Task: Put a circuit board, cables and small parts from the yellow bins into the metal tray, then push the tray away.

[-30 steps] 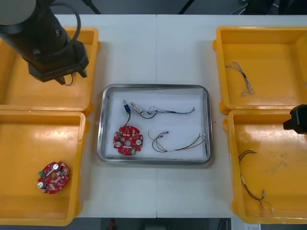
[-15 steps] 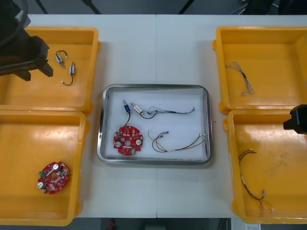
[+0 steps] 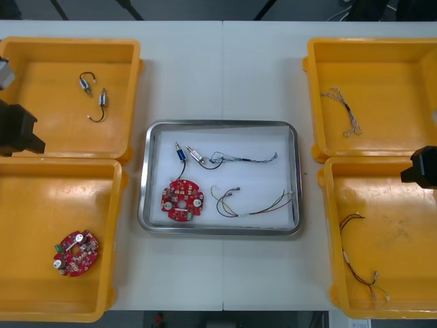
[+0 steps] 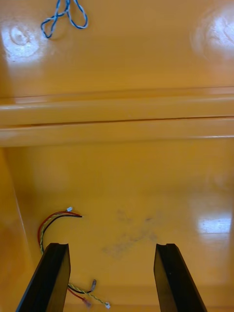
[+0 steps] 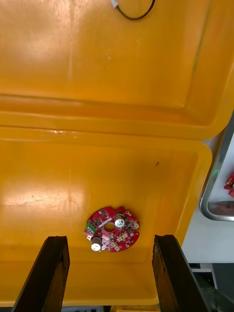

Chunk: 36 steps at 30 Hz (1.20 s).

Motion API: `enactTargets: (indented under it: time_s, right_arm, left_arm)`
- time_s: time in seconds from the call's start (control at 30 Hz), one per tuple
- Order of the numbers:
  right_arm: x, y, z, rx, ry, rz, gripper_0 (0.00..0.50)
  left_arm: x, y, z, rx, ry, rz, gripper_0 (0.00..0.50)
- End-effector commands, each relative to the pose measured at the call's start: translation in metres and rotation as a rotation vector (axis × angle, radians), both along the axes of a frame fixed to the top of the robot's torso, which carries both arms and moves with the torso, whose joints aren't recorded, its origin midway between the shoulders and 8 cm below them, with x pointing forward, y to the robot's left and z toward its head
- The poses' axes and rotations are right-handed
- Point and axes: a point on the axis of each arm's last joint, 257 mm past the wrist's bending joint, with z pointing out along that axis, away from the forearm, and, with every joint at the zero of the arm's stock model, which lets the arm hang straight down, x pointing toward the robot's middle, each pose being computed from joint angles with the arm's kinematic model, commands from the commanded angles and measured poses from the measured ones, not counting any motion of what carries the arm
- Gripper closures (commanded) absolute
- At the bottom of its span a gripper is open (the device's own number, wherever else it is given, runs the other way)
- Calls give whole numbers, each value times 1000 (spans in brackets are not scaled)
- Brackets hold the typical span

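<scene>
Now: tray (image 3: pixel 220 125) mid-desk (image 3: pixel 184 68), long side running left-right, holds red board (image 3: pixel 182 200), cables (image 3: pixel 249 208), small part (image 3: pixel 184 152). Left gripper (image 5: pixel 111 238) at left edge, right gripper (image 4: pixel 111 245) at right edge; both spread, empty. Tray between them, about equally near. Push likely next.

Bright, even overhead light is falling on the table (image 3: pixel 225 68); floors of the yellow bins (image 4: pixel 214 29) are throwing back pale glare patches in wrist views; metal tray (image 3: pixel 143 178) rim is glinting; shadows are lying soft under bin walls.
</scene>
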Motion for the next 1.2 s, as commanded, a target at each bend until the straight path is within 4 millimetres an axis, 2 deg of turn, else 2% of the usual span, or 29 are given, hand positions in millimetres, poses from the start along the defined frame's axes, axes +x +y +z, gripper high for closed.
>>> enactTargets:
  time_s: [0.03, 0.2, 0.4, 0.6, 0.77, 0.93, 1.2]
  right_arm:
    - [9, 29, 13, -33, -26, 134, 0]
    - [17, 57, 19, -54, -32, 233, 0]
    - [24, 86, 24, -81, -43, 347, 0]
    - [30, 112, 26, -155, -67, 523, 0]
    - [31, 143, 24, -223, -84, 720, 0]
    - [31, 176, 26, -286, -106, 895, 0]
    - [23, 229, 15, -371, -135, 1139, 0]
  left_arm:
    - [-14, 20, -3, 15, -35, 64, 0]
    - [-34, 34, -25, 40, -3, 88, 0]
    - [-40, 47, -34, 70, 5, 117, 0]
    - [-26, 57, -25, 89, -51, 133, 0]
    - [-17, 56, -17, 74, -91, 133, 0]
    - [-16, 57, -17, 74, -94, 137, 0]
    - [-14, 63, -17, 87, -100, 144, 0]
